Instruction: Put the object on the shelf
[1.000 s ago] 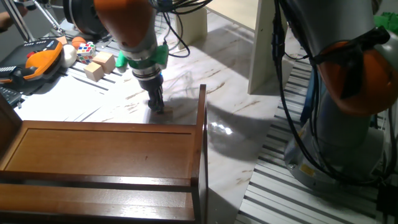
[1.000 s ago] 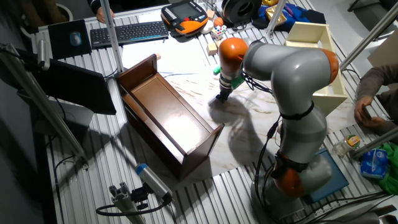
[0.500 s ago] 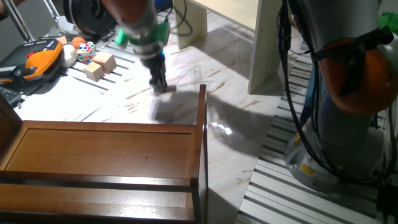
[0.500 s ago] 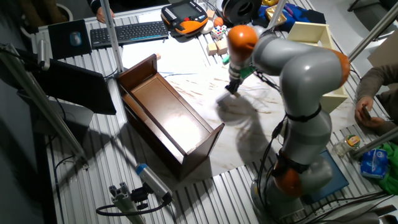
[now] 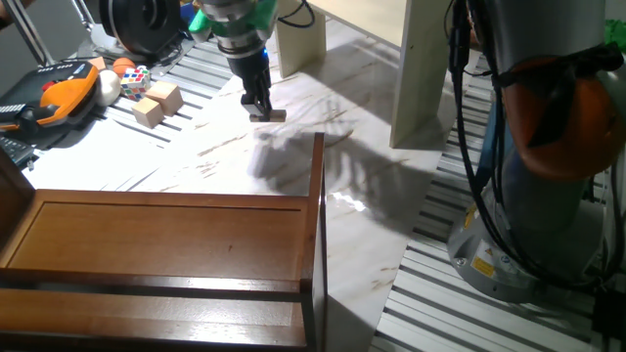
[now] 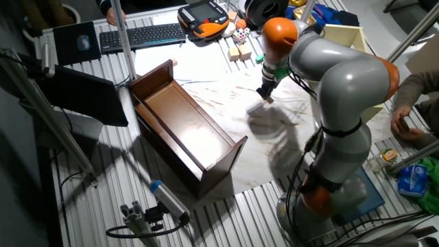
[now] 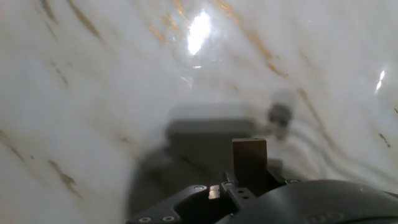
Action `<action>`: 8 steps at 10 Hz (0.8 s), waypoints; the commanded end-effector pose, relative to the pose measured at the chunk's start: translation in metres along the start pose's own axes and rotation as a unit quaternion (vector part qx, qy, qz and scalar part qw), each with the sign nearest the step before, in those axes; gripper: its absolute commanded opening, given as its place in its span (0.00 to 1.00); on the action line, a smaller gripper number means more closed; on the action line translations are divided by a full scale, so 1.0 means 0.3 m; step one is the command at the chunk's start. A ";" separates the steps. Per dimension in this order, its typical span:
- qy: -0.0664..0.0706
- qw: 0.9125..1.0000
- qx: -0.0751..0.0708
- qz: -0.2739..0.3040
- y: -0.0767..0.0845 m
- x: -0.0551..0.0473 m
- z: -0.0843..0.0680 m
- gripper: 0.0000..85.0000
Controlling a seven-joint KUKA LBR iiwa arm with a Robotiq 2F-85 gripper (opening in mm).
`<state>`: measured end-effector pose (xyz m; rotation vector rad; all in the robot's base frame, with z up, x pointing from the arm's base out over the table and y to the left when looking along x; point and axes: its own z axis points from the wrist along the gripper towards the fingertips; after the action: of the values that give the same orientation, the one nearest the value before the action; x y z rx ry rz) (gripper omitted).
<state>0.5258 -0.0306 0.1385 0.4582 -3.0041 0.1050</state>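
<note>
your gripper (image 5: 261, 108) grips the slab (image 5: 267, 115) in its closed fingers, raised above the marble table (image 5: 362, 235).

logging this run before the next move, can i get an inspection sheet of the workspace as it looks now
surface: white marbled board on a slatted table.
job's things: wooden slab held above the board; cream shelf at the far edge, nothing seen on it.
clutter: dark brown wooden unit, wooden cubes, puzzle cube, orange pendant, keyboard.
grippers: gripper with fingers shut on the slab.
cables: black cables along the arm.
surroundings: person's hand at the right edge.
</note>
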 end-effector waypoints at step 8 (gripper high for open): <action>-0.049 0.990 0.007 0.133 0.004 -0.003 0.004 0.00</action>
<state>0.5260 -0.0299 0.1372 0.0840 -3.1462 0.1288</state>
